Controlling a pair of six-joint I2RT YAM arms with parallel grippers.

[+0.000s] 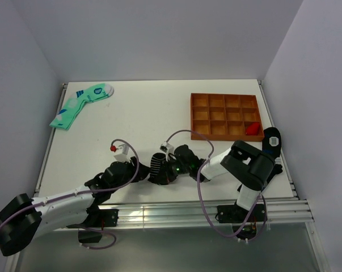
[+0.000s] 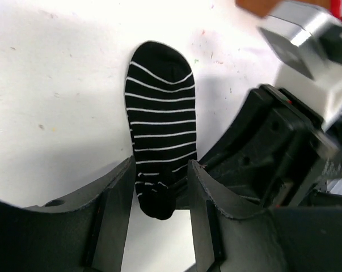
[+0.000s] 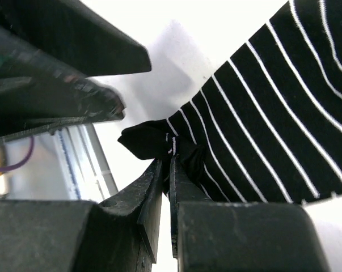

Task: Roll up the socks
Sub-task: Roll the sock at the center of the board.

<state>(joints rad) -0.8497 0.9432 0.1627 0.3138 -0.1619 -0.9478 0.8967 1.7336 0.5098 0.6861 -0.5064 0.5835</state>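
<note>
A soft-knit, white-striped black sock [image 2: 159,122] is straddled by the spread left gripper [image 2: 161,190]. Its bunched end, partly hidden, is pinched by the closed right gripper [image 3: 166,173].

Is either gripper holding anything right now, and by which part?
The right gripper pinches the sock by its bunched end. The left gripper is open, straddling the sock without clamping it.
</note>
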